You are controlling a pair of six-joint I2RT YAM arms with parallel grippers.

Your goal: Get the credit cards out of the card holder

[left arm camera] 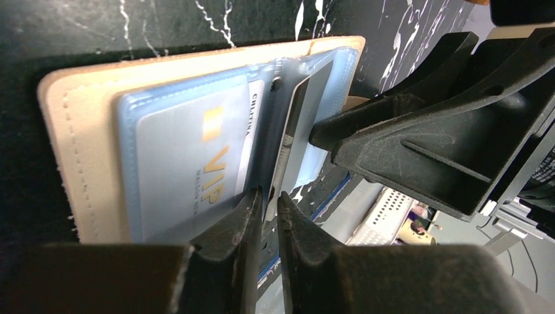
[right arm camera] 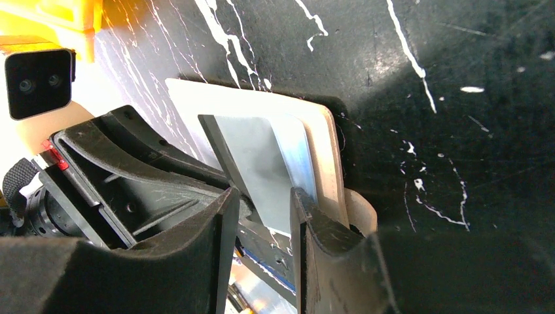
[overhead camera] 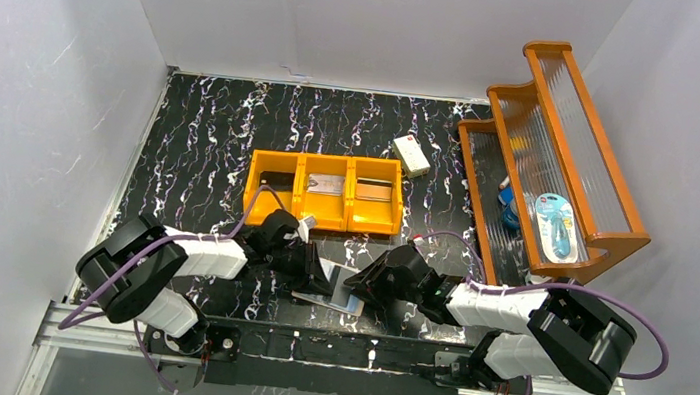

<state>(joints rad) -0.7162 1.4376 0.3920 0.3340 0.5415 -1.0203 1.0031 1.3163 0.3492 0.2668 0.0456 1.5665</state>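
Observation:
The card holder [overhead camera: 345, 300] lies open near the table's front edge, peach outside [left arm camera: 85, 144] with pale blue pockets. A silver VIP credit card [left arm camera: 190, 157] sits in its left pocket. A second grey card [left arm camera: 296, 118] stands partly out of the middle pocket, and my left gripper [left arm camera: 268, 209] is shut on its lower edge. The same card [right arm camera: 262, 163] shows between the fingers of my open right gripper [right arm camera: 262, 203]. One right fingertip [left arm camera: 327, 131] presses on the holder's right panel [right arm camera: 327, 157]. In the top view the left gripper [overhead camera: 317, 272] and right gripper [overhead camera: 366, 282] meet over the holder.
An orange three-compartment bin [overhead camera: 275, 158] stands just behind the holder, with a flat dark item in the left compartment, a silver one in the middle and a tan-orange one in the right. A white box [overhead camera: 412, 155] lies further back. An orange ribbed rack [overhead camera: 553, 152] fills the right side. The table's front rail [overhead camera: 338, 342] is close below the holder.

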